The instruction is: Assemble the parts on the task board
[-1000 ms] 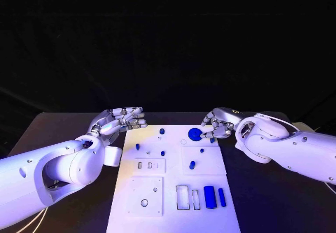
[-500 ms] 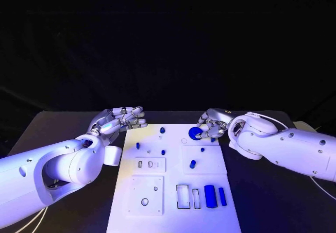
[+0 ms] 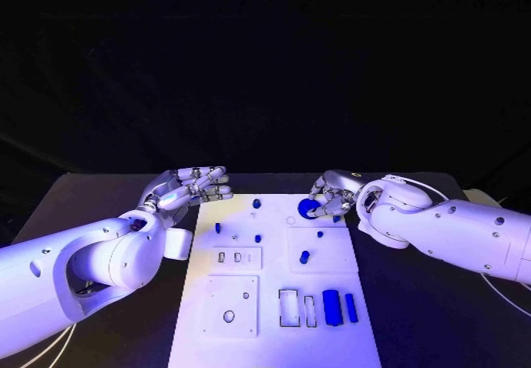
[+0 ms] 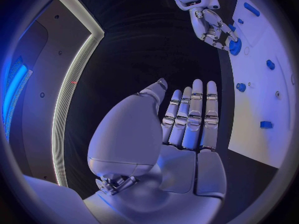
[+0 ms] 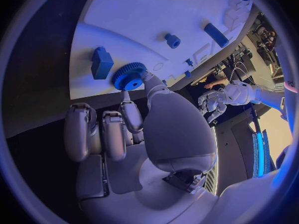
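**Right hand pinches blue gear at the board's far end**

Right hand (image 3: 330, 201) holds a blue gear (image 3: 308, 208) between thumb and a fingertip, over the far end of the task board (image 3: 277, 337), at about one o'clock from the board's middle; the wrist view shows the toothed gear (image 5: 129, 76) just at the white board's edge (image 5: 87, 45), beside a blue block (image 5: 101, 62).

Nearest on the board, at about five o'clock, lie a long blue bar (image 3: 331, 309) and a thinner blue strip (image 3: 351, 310), next to two empty rectangular slots. Further up sits a small blue peg (image 3: 303, 259), then smaller blue pieces toward the far end, one at twelve o'clock (image 3: 255, 205).

Left hand (image 3: 190, 188) hovers off the board's far left corner, at about eleven o'clock, fingers straight and close together, holding nothing (image 4: 187, 119).
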